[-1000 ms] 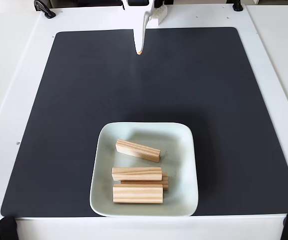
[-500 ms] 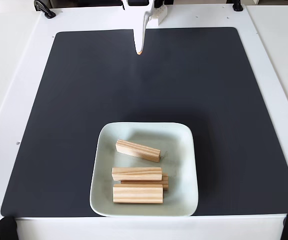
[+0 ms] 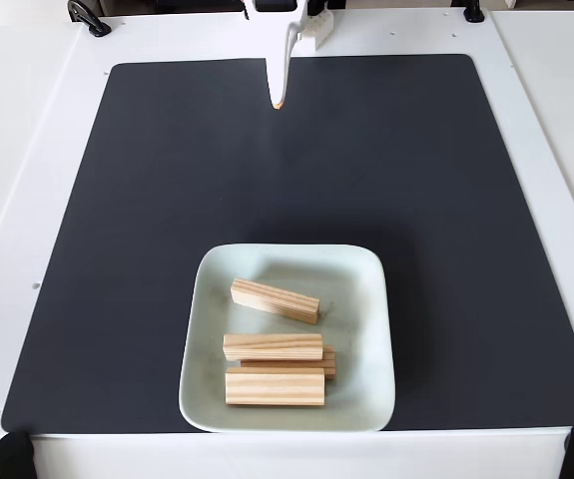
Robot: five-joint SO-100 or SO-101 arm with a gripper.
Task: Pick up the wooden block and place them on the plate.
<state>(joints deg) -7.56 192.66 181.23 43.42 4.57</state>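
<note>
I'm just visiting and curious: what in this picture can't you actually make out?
- Arm: cut off by the fixed view's top edge; just the gripper tip reaches in, too thin to tell open from shut.
- Fourth block: mostly hidden under another block on the plate.
- Black clamps: cropped at the edges.

No readable text, label, brand, number or sign appears anywhere in the fixed view: the plate (image 3: 203,299) and the wooden blocks on it are unmarked, as is the dark mat (image 3: 167,200) around the plate.
</note>
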